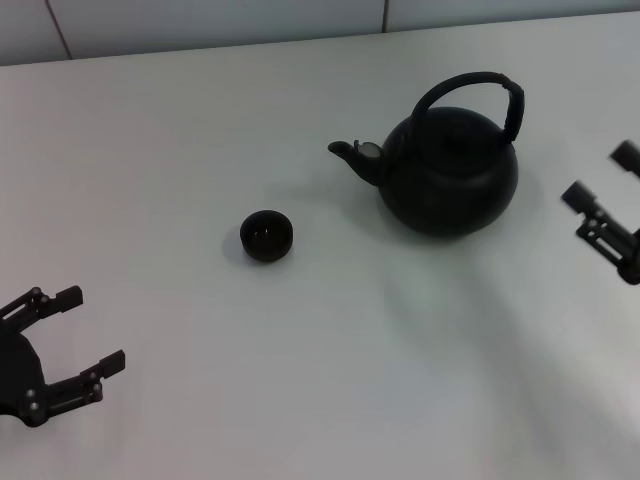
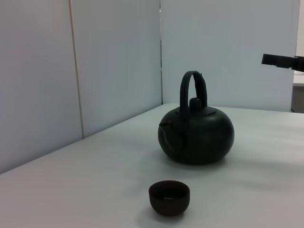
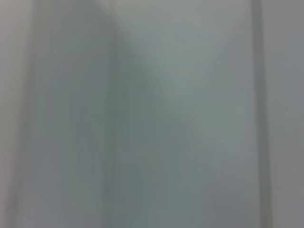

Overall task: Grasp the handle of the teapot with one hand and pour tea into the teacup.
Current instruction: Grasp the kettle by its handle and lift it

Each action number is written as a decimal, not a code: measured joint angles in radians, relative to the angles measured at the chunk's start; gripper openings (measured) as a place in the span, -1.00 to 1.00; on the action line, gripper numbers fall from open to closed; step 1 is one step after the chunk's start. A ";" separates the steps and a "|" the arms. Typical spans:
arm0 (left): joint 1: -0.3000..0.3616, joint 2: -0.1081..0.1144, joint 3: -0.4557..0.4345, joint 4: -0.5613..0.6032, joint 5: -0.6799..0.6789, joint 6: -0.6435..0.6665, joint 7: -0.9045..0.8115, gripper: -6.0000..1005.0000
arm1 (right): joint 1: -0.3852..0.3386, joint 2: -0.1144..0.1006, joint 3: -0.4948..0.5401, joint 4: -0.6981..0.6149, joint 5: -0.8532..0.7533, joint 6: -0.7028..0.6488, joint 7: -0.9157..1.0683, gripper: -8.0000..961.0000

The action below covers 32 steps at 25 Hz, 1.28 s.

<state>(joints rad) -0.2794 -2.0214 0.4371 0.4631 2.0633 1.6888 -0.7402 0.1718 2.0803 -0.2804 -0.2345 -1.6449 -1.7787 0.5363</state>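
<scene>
The teapot (image 1: pixel 450 170) stands on the table (image 1: pixel 350 380) beside the teacup (image 1: pixel 267 236) — the left gripper (image 1: pixel 85 328) and right gripper (image 1: pixel 600 175) both hover apart, jaws spread, holding nothing.

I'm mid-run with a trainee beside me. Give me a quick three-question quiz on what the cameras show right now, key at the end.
1. True or false: the right gripper already grips the arched black bail handle of the round matte-black teapot.
2. Multiple choice: in the head view, the teapot's short spout points toward (A) the robot's left, the side where the tiny dark handleless teacup sits, (B) the robot's right, (C) straight at the robot.
3. Fill in: the left gripper sits open near the head view's lower ____ corner of the white table.

Key: 1 false, it is open and apart from the pot; 2 A; 3 left.
</scene>
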 joint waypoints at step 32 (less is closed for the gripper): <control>-0.010 -0.008 -0.015 0.001 -0.006 -0.001 -0.006 0.73 | 0.195 -0.002 0.219 0.228 0.019 0.367 -0.217 0.47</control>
<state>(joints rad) -0.2898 -2.0296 0.4223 0.4644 2.0570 1.6876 -0.7465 0.3666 2.0778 -0.0612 -0.0064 -1.6256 -1.4120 0.3188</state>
